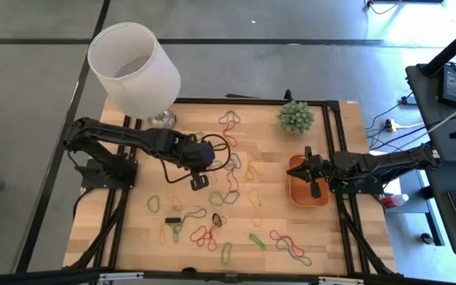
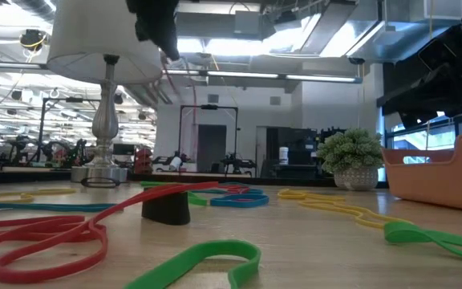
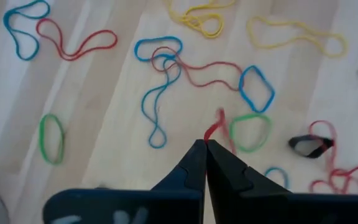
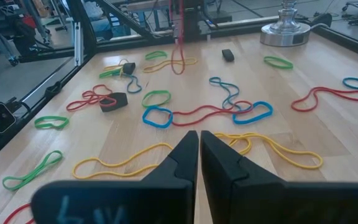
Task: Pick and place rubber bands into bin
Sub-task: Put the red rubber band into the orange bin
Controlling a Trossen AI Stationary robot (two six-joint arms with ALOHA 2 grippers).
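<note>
From above, the left gripper (image 1: 199, 169) hangs over the middle of the table (image 1: 133, 229) among scattered rubber bands (image 1: 212, 210); the right gripper (image 1: 313, 170) sits over the orange bin (image 1: 295, 194) near the right edge, beside a plant (image 1: 295, 116). At table level, bands lie across open wood. The left wrist view shows fingers pinching a red band (image 3: 215, 126) lifted off the table. The right wrist view shows fingers pressed together, empty.
</note>
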